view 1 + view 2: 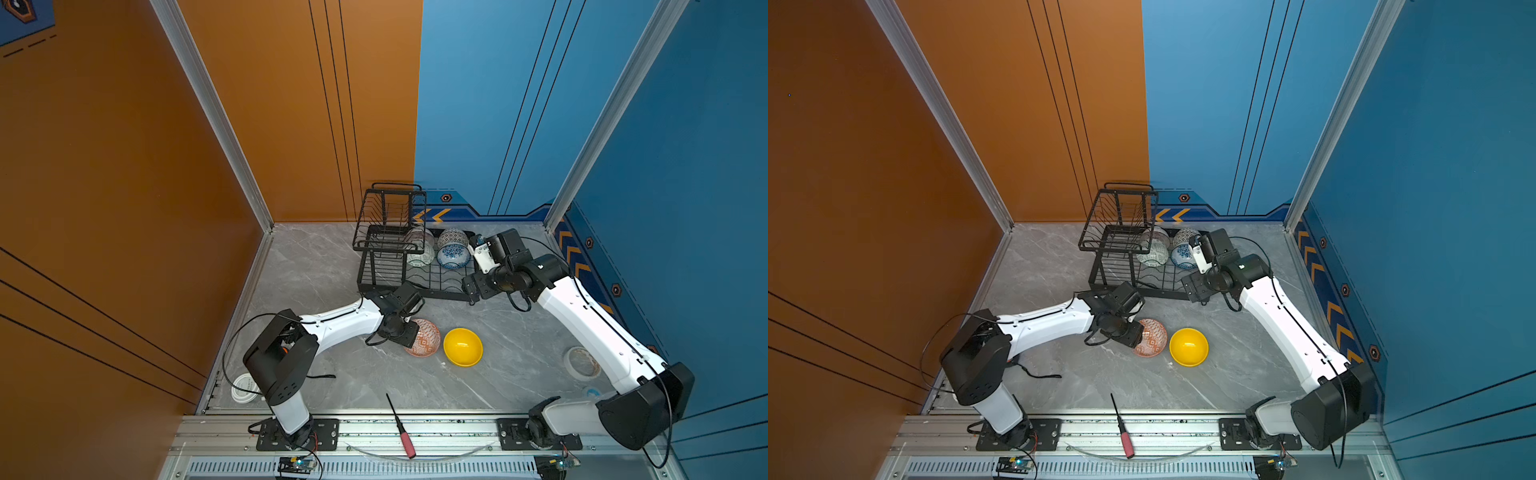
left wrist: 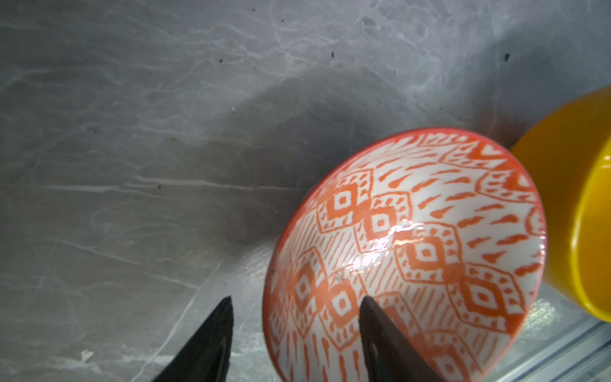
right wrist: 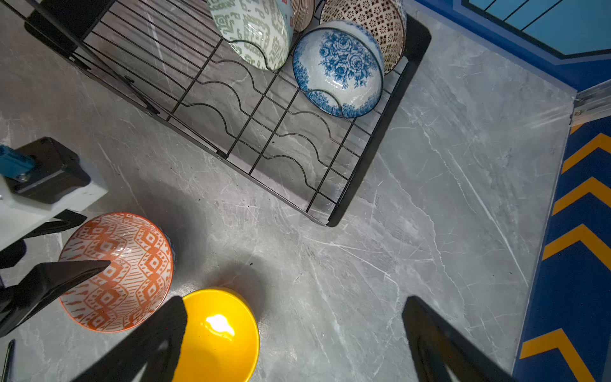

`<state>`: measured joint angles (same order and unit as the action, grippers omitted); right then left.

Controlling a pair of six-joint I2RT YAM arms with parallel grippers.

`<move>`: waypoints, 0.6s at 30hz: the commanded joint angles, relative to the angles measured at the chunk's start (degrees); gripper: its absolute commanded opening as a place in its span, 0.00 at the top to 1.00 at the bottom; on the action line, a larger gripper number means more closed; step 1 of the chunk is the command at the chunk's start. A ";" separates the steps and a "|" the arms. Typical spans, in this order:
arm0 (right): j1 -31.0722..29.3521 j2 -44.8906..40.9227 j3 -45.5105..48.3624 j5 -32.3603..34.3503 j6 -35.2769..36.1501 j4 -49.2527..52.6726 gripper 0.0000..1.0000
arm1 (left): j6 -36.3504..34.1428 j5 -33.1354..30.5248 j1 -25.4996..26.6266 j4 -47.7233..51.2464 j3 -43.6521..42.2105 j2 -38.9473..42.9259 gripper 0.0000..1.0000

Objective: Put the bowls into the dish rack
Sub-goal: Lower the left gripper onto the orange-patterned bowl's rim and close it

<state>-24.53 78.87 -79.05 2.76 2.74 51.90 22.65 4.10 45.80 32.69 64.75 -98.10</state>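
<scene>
On the table [image 1: 316, 266] the rack [image 1: 384, 249] stands part loaded. The orange bowl [image 2: 413, 238] sits beside the yellow bowl [image 3: 218, 334]. Left gripper [image 2: 296, 299] straddles its rim, spread, not pinching: close squarely, 1 finger inside. Right gripper [image 3: 294, 299] gapes, empty.

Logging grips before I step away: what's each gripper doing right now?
Left gripper: open, jaws astride the orange bowl rim, not clamped yet.
Right gripper: open, holding nothing.

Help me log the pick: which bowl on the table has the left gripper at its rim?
The orange-white geometric bowl: the left gripper straddles its rim; the yellow bowl beside it is free.
</scene>
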 commanded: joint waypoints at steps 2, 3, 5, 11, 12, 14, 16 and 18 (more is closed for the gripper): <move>0.52 -1.27 0.48 0.92 0.90 -0.13 0.00 | 0.37 1.64 -0.88 0.50 1.50 -1.46 0.50; 0.61 -1.33 0.47 0.99 0.95 -0.14 0.00 | 0.45 1.68 -1.00 0.49 1.52 -1.54 0.54; 0.71 -1.34 0.47 0.97 0.99 -0.14 0.00 | 0.45 1.79 -1.29 0.58 1.50 -1.82 0.59; 0.98 -1.11 0.48 0.99 1.21 -0.34 0.00 | 0.45 1.55 -2.08 0.71 1.36 -2.26 0.66; 1.06 -1.03 0.64 1.10 1.30 -0.39 0.00 | 0.42 1.64 -2.12 0.71 1.42 -2.27 0.68; 1.31 -0.87 0.71 1.11 1.30 -0.43 0.00 | 0.55 1.56 -2.34 0.71 1.45 -2.30 0.73; 1.38 -0.88 0.72 1.06 1.30 -0.54 0.00 | 0.55 1.56 -2.47 0.72 1.60 -2.44 0.79; 1.42 -0.90 0.69 0.83 1.27 -0.52 0.00 | 0.64 1.58 -2.51 0.71 1.58 -2.31 0.83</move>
<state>-23.55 78.87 -78.85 2.85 3.16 51.88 23.53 5.06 43.86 32.64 65.06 -99.90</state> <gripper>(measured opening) 0.999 0.183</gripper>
